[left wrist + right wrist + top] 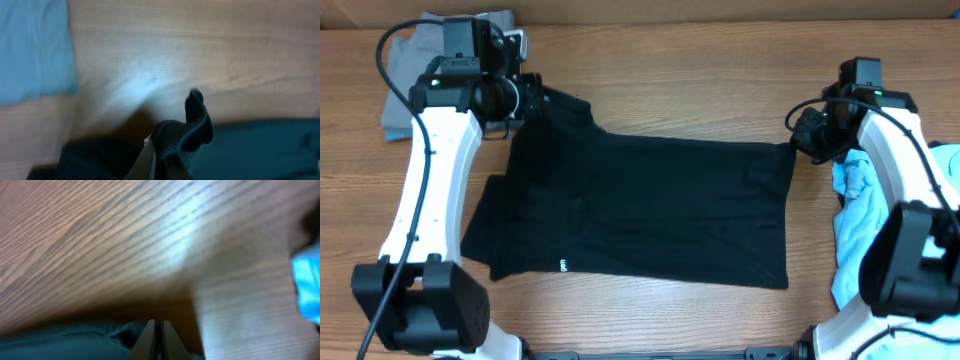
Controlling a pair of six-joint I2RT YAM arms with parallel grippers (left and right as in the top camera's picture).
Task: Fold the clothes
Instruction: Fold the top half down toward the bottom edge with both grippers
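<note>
A black shirt is held with its far edge lifted off the wooden table, its near part still lying on the wood. At its far left corner my left gripper is shut on a bunched tuft of the black fabric, which pokes up past the gripper in the left wrist view. My right gripper sits at the shirt's far right corner. Its fingers are pressed together at the edge of the dark cloth, pinching the shirt's corner.
A light blue tee lies crumpled at the right under the right arm, and shows as a bright blue patch in the right wrist view. A grey-blue garment lies at the far left corner. Bare wood surrounds the shirt.
</note>
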